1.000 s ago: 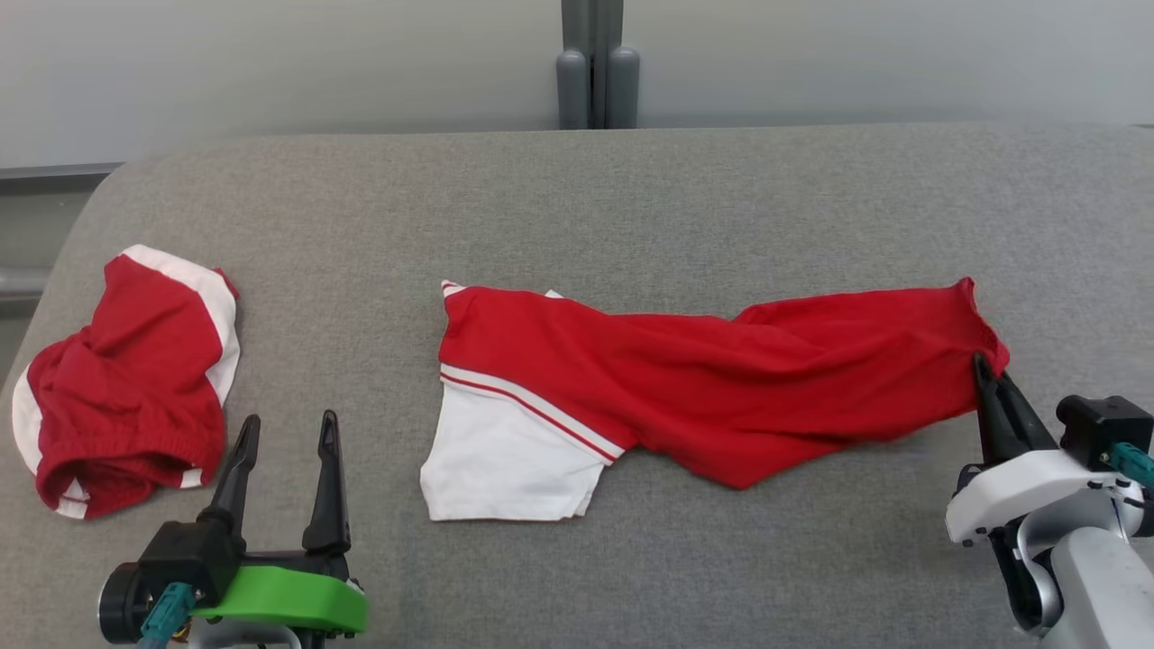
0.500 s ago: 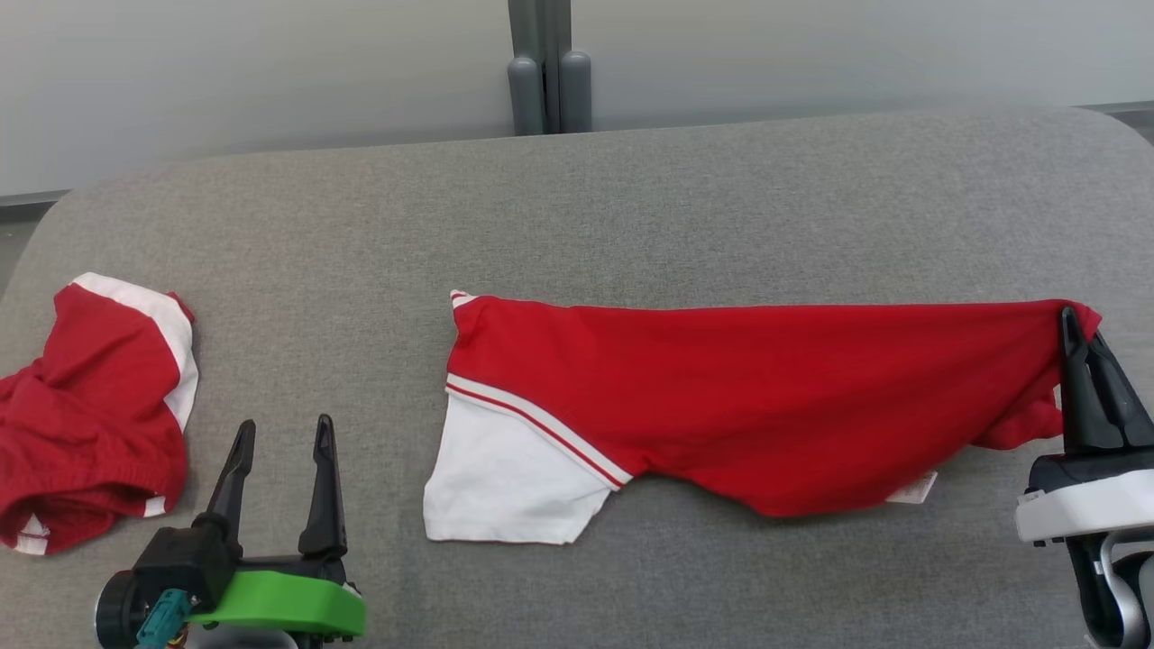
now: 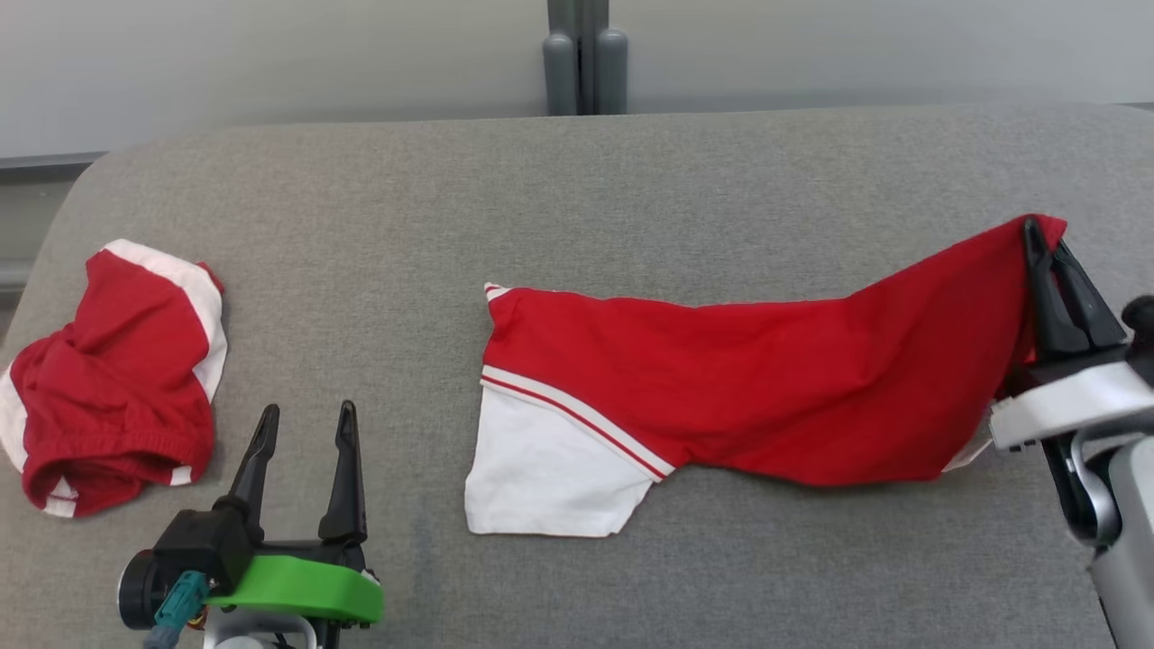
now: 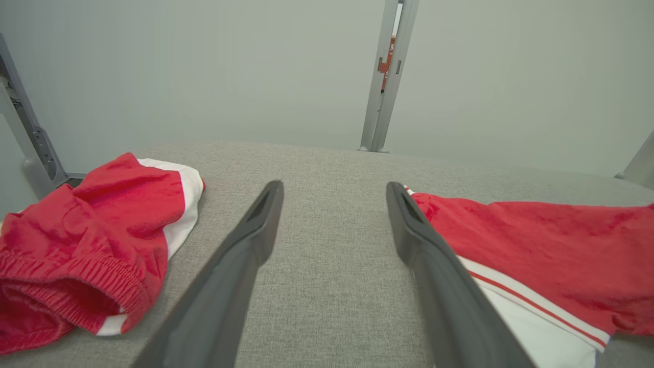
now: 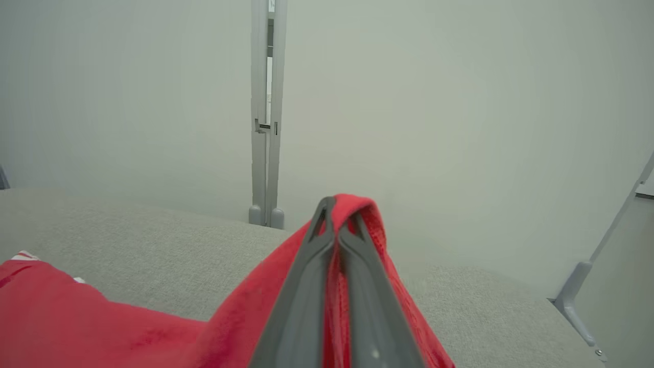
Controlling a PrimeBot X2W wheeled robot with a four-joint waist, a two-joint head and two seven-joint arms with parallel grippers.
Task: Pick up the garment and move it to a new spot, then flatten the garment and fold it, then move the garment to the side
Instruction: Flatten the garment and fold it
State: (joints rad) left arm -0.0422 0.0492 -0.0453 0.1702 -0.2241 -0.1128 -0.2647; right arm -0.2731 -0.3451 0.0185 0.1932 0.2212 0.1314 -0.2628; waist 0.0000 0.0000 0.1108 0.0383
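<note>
A red garment with a white, red-striped end lies stretched across the grey surface. Its right end is lifted off the surface by my right gripper, which is shut on the red cloth. In the right wrist view the cloth wraps over the closed fingertips of my right gripper. My left gripper stands open at the lower left with nothing between its fingers, left of the white end. In the left wrist view my left gripper frames bare surface, the garment to its right.
A second red and white garment lies crumpled near the left edge, also visible in the left wrist view as a red heap. A grey post stands behind the surface against a pale wall. Bare surface stretches behind both garments.
My right gripper has pulled the garment's right end rightward and then raised it, stretching out the bunched cloth. The head view shifted between frames. My left gripper stayed open and still.
</note>
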